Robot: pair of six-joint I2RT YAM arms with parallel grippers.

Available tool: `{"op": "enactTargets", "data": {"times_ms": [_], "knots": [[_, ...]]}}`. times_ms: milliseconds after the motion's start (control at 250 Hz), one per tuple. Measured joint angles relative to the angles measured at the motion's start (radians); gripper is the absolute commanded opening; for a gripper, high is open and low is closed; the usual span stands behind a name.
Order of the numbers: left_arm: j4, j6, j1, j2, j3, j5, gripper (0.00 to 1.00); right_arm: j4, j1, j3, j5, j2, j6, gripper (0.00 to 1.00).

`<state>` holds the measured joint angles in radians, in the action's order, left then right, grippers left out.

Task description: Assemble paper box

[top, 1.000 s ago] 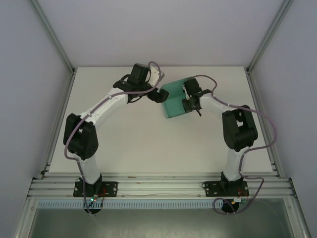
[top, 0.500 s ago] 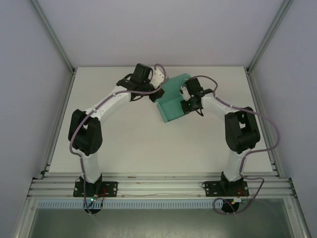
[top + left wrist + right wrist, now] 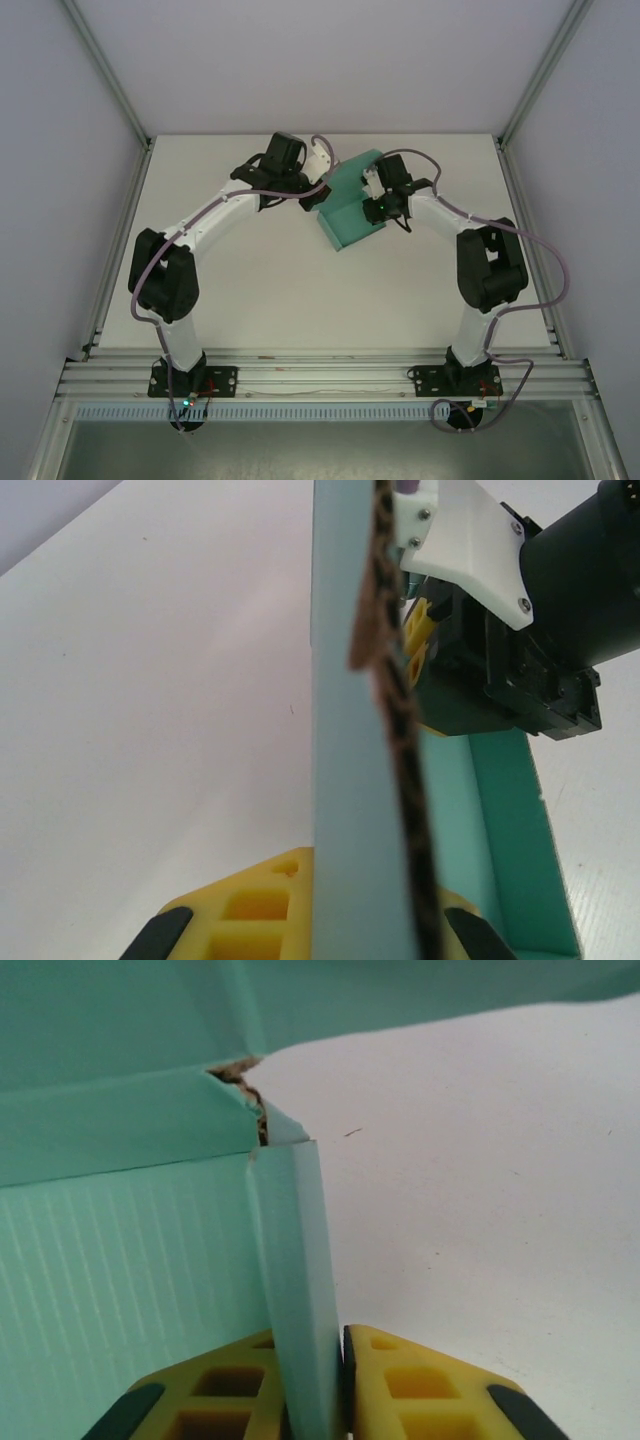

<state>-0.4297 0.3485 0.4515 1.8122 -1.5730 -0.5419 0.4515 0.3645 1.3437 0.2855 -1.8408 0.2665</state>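
left gripper (image 3: 335, 915) now clamps paper box (image 3: 352, 222) wall

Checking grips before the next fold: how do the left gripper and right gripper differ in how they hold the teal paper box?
The left gripper clamps a wall panel seen edge-on, brown raw edge showing; the right gripper pinches a narrow flap below a ragged corner. From above, the left gripper meets the paper box on its left side, the right gripper on its right. Both have yellow fingers shut on teal card.
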Motion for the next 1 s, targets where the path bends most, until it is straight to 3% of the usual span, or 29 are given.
{"op": "enactTargets", "data": {"times_ms": [124,272,660,999], "knots": [[0.000,0.006,0.000,0.000,0.005,0.011,0.00,0.018,-0.001,0.000,-0.005,0.002,0.036,0.03],[0.005,0.010,0.006,-0.001,0.010,0.010,0.00,0.019,0.005,-0.014,-0.054,0.011,0.061,0.02],[0.102,-0.018,0.013,-0.011,0.045,0.070,0.00,-0.131,0.105,-0.022,-0.447,-0.034,0.132,0.02],[0.121,-0.036,0.020,-0.011,0.046,0.086,0.00,-0.231,0.108,-0.067,-0.481,-0.021,0.253,0.03]]}}
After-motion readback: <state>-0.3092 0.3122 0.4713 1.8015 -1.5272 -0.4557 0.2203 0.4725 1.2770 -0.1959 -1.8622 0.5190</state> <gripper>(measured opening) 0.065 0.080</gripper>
